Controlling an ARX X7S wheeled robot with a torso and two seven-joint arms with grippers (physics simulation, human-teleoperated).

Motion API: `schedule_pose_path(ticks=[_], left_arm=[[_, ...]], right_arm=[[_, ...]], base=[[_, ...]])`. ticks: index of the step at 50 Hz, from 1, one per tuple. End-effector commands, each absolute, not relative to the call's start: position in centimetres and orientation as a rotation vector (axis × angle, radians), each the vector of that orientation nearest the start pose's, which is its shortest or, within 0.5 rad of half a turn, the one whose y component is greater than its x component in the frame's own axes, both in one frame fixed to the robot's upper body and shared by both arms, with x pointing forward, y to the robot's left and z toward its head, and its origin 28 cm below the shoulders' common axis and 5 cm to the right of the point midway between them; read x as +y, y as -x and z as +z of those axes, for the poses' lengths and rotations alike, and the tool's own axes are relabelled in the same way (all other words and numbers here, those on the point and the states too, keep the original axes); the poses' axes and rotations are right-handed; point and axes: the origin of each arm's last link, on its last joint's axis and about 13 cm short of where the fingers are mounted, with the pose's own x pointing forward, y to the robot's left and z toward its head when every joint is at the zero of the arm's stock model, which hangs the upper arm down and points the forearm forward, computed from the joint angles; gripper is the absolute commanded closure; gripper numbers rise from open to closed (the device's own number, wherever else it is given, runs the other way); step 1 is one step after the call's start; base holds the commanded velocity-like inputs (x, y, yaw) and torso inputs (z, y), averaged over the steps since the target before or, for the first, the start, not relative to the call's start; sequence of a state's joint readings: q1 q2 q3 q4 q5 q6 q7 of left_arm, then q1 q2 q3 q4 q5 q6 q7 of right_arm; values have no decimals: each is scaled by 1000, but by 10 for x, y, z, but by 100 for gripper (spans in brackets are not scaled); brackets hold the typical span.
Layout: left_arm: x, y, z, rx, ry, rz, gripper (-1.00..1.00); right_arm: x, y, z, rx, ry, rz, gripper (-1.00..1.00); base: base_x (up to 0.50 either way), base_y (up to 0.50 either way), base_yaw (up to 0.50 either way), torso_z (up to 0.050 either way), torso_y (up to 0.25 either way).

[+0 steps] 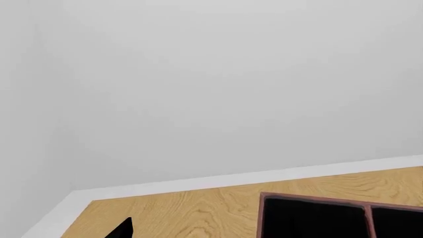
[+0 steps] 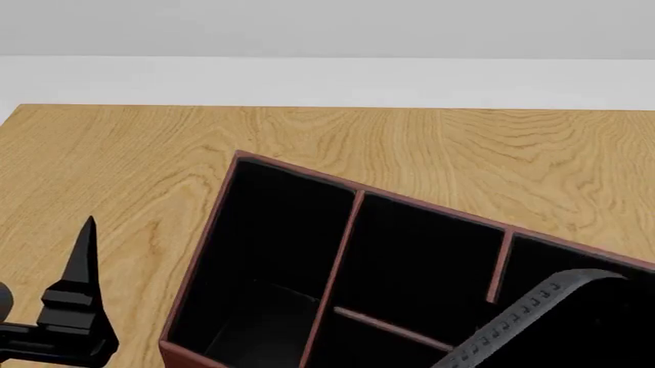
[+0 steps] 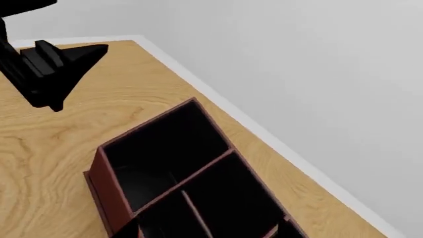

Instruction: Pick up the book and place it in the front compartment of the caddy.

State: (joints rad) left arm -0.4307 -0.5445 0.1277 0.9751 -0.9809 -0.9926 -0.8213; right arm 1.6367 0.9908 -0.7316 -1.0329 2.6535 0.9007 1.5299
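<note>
Only one pointed black finger of the left gripper [image 2: 82,284] is seen in the head view, standing over the near left of the bench [image 2: 123,161], just left of the caddy [image 2: 338,253]; whether its fingers are released or clenched cannot be told. In the right wrist view the same gripper [image 3: 56,67] is shown above the wood, apart from the caddy's [image 3: 109,191] corner. A curved black ribbed part [image 2: 532,310] is seen at the near right over the caddy, and the tips of the right fingers are shown, apart, at the bottom edge of the right wrist view. The caddy lies at an angle on the bench, red-brown outside, black inside, split by thin dividers into cells. The book is not visible in any view. In the left wrist view only the caddy's rim [image 1: 310,199], the bench [image 1: 198,208], a pale wall [image 1: 211,74] and a black gripper tip at the lower left are shown.
</note>
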Motion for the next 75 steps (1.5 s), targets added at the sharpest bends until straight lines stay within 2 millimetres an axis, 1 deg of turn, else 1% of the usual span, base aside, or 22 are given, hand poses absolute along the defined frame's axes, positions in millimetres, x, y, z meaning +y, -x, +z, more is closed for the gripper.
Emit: schedule_pose_path(ticks=[1,19,44,59,75], left_arm=[[208,-175,200,-149,-89,-47,-100],[208,-176,201,-151,-94,-48,-100],[208,-174,202,-153,-94,-44,-100],[208,-175,202,-153,-95,-47,-100],[207,-176,204,-156,-97,-49,-100]], right_arm=[[-121,-75,298,252,601,474,-100],[-120,-80,280,377,664,557,-100],[-120,-82,263,488,713,617,-100],[-120,-82,254,521,720,635,-100],[-115,-84,242,540,711,658,-100]], base=[[0,0,0,0,0],[0,0,0,0,0],[0,0,0,0,0],[0,0,0,0,0],[0,0,0,0,0]])
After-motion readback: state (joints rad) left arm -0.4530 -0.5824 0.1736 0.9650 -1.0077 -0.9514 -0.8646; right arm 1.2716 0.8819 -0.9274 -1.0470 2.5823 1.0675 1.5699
